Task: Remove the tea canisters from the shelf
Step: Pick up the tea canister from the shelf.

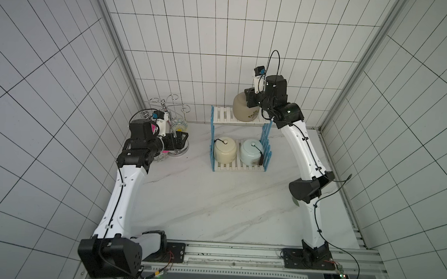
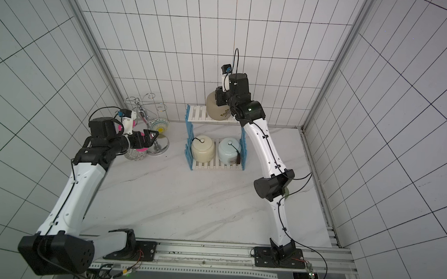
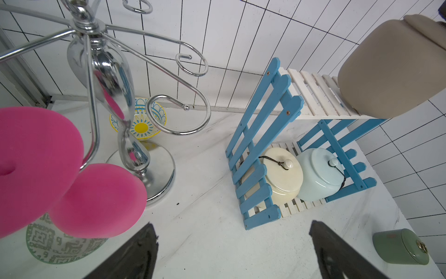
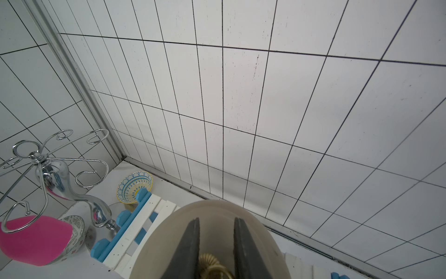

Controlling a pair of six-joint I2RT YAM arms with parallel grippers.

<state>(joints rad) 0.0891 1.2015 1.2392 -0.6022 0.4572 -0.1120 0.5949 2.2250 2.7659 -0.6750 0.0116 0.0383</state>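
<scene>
The right fingers (image 4: 190,241) are clenched on the gold ring knob (image 4: 210,263) at the middle of the tan jar's lid, one on each side of it. That makes sense, since the tan jar (image 1: 241,109) is too broad for them to go round its body and the knob is the one narrow handle it offers. Held by that single point from above, the jar hangs tilted over the right-hand half of the top board of the shelf (image 1: 223,116); whether its base touches the slats or has just cleared them I cannot tell. My reading is that the lift-off is under way, and the risk is that the lid works loose or the jar swings, because only the knob is gripped. On the lower board the cream jar (image 1: 225,149) and the pale blue jar (image 1: 252,152) stand side by side between the blue side frames, each with a dark cord on its lid, waiting their turn. The green jar (image 3: 398,246) is already off the shelf, on the desk (image 1: 213,210) well to its right, near the right arm's elbow. The left fingers (image 3: 135,256) are released, spread with nothing between them, parked beside the chrome stand (image 3: 106,72) and the pink goblet (image 3: 36,157), well apart from the shelf, probably to leave the right arm room
</scene>
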